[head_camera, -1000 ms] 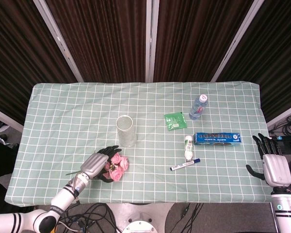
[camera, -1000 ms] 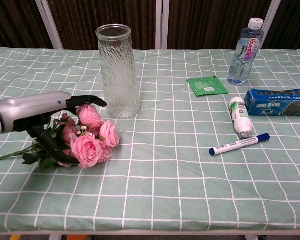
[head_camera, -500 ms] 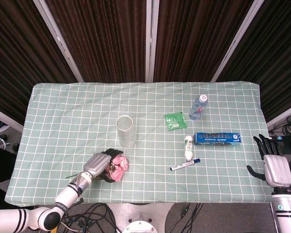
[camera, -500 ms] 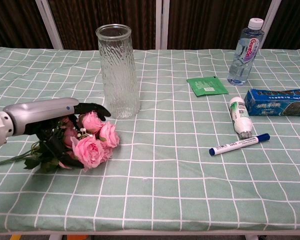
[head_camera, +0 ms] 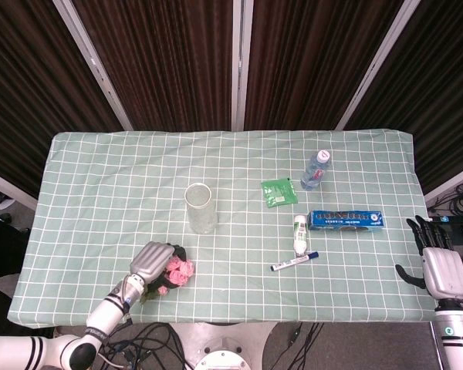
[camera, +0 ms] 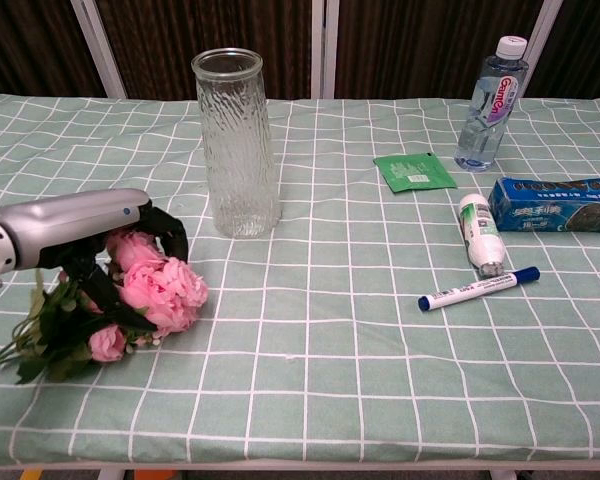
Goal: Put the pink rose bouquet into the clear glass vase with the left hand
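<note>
The pink rose bouquet lies near the table's front left, blooms toward the vase, green stems trailing left. My left hand curls over it, dark fingers wrapped around the blooms and gripping the bunch; from the head view the left hand covers part of the bouquet. The clear glass vase stands upright and empty just behind and right of the hand, also the vase seen from above. My right hand hangs off the table's right edge, fingers spread, holding nothing.
On the right half lie a water bottle, a green packet, a blue box, a small white bottle and a blue marker. The table's front edge runs close below the bouquet.
My left hand has closed its fingers around the bouquet and drawn it left and toward the front edge, away from the vase. The right hand has barely shifted.
</note>
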Motion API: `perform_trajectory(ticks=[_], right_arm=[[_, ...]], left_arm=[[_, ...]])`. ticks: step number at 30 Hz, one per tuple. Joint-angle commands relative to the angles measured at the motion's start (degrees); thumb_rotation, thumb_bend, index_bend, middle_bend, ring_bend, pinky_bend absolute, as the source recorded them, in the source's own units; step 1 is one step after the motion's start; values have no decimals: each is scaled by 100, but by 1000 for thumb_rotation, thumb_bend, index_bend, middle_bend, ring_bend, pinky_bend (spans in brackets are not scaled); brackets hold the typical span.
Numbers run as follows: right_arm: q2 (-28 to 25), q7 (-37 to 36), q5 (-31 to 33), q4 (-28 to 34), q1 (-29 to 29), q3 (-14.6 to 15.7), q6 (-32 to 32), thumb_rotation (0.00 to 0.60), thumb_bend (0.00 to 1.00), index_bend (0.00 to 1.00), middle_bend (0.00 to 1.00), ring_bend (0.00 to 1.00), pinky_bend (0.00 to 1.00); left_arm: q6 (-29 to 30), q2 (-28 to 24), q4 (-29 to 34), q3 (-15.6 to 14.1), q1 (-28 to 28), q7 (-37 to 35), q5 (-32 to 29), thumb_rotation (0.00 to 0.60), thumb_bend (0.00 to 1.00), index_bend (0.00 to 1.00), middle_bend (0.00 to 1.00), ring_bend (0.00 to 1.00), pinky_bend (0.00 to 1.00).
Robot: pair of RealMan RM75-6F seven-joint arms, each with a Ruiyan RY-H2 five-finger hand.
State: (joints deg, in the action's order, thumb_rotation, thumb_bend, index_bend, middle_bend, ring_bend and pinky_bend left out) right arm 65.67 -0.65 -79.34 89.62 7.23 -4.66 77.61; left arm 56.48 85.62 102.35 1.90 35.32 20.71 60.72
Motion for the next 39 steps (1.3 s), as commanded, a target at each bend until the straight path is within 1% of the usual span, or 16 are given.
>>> perform_trajectory(ticks=[1,10,15,19,22,26,31,35,39], right_arm=[[-15,8,4,17,-3,-1,-1,600,151,0,0,0,0],[-102,57,21,141,-29,-22,49,600,152,0,0,0,0],[-147,92,27,222,-33,-39,73,600,153,0,0,0,0],[-165,108,-3,277,-35,-45,106,600,153,0,0,0,0],[-143,110,-79,278,-40,-28,151,600,154,0,0,0,0],[-54,93,-166,201,-69,38,185,600,154,0,0,0,0],[38,0,-149,67,-127,82,200,600,153,0,0,0,0],[84,-42,-142,-13,-157,93,218,600,154,0,0,0,0],[124,-40,-149,-37,-163,99,217,600,154,0,0,0,0]], left_arm=[[81,-73,60,-38,-39,46,44,600,136,499,455,454,600],[378,-307,241,-74,-207,-50,303,600,156,517,478,475,621],[632,-607,418,-48,-346,-163,493,600,160,525,494,493,635],[1001,-914,580,39,-535,-351,682,600,163,534,500,499,640],[1348,-1195,671,250,-679,-590,761,600,165,533,500,499,640],[1796,-1608,734,613,-858,-939,788,600,169,534,500,499,640],[2234,-1963,676,945,-1022,-992,742,600,170,534,500,500,640],[2458,-2066,561,1238,-1068,-1322,795,600,171,521,500,499,639],[2796,-1947,396,1609,-1016,-1650,984,600,171,522,500,499,638]])
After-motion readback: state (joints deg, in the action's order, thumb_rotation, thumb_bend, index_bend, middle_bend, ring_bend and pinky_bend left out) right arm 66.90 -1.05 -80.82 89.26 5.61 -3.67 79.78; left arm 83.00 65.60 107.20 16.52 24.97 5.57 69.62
